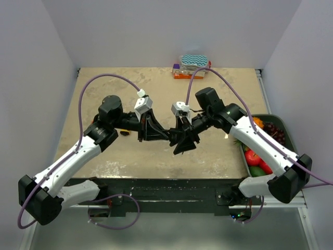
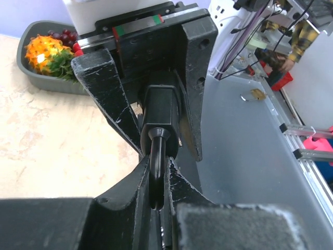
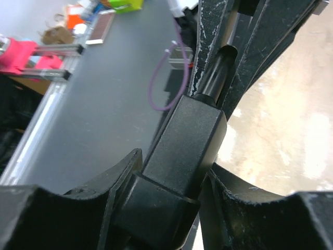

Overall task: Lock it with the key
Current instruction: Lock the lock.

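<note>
Right gripper [image 3: 179, 177] clamped tight on a boxy, matte black lock [image 3: 188, 136]!
Left gripper [image 2: 156, 190] pinches the slim black loop [image 2: 157, 156] at its end: key or shackle, can't tell.

Beige, mottled stone-look tabletop [image 1: 156, 91]. At far edge, near centre: small box with teal zigzag print [image 1: 194, 59], clustered with a purple-and-white packet [image 1: 177, 67] and a flat orange item [image 1: 188, 76]. At right edge: dark grey plastic tray [image 1: 276, 117] filled with mixed fruit.
</note>
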`<state>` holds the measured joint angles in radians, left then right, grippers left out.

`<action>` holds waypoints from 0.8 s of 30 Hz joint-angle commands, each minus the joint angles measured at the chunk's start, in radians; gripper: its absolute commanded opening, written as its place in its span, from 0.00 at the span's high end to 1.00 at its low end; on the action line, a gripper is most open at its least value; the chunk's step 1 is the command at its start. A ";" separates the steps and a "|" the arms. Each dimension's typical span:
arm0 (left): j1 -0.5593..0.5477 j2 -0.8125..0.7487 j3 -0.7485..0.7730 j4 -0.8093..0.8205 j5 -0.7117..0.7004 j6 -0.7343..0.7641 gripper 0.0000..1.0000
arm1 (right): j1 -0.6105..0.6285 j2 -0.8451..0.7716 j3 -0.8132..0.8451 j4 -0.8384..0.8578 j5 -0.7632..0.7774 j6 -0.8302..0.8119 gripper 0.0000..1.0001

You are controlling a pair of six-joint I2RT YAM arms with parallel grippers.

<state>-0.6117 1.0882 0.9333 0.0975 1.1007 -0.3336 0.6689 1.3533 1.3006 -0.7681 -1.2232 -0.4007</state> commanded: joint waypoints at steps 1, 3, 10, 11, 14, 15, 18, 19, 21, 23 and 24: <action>-0.002 0.026 0.068 -0.013 0.027 0.056 1.00 | 0.026 0.032 0.009 0.245 0.253 -0.075 1.00; 0.053 0.026 0.111 -0.149 0.018 0.148 1.00 | -0.001 0.015 -0.003 0.210 0.275 -0.075 0.85; 0.131 0.022 0.125 -0.266 0.010 0.205 1.00 | -0.107 -0.025 -0.007 0.122 0.355 -0.093 0.39; 0.151 0.025 0.128 -0.271 0.011 0.197 1.00 | -0.115 -0.025 -0.006 0.107 0.363 -0.096 0.35; 0.171 0.042 0.145 -0.297 0.016 0.221 1.00 | -0.135 -0.043 -0.004 0.078 0.396 -0.107 0.28; 0.173 0.048 0.151 -0.318 0.014 0.232 1.00 | -0.143 -0.048 -0.006 0.066 0.407 -0.115 0.28; 0.173 0.067 0.176 -0.370 0.027 0.289 1.00 | -0.143 -0.062 -0.014 0.047 0.416 -0.135 0.26; 0.173 0.071 0.189 -0.390 0.031 0.307 1.00 | -0.144 -0.065 -0.017 0.050 0.413 -0.135 0.24; 0.173 0.082 0.199 -0.430 0.036 0.370 1.00 | -0.143 -0.063 -0.009 0.061 0.401 -0.125 0.10; 0.173 0.085 0.203 -0.444 0.037 0.399 1.00 | -0.144 -0.051 0.005 0.069 0.378 -0.107 0.06; 0.173 0.088 0.205 -0.446 0.044 0.403 1.00 | -0.143 -0.034 0.020 0.069 0.366 -0.105 0.06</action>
<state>-0.4404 1.1843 1.0657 -0.3485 1.0779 -0.0212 0.5232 1.3212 1.2861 -0.7048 -0.8288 -0.5091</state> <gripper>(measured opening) 0.148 0.927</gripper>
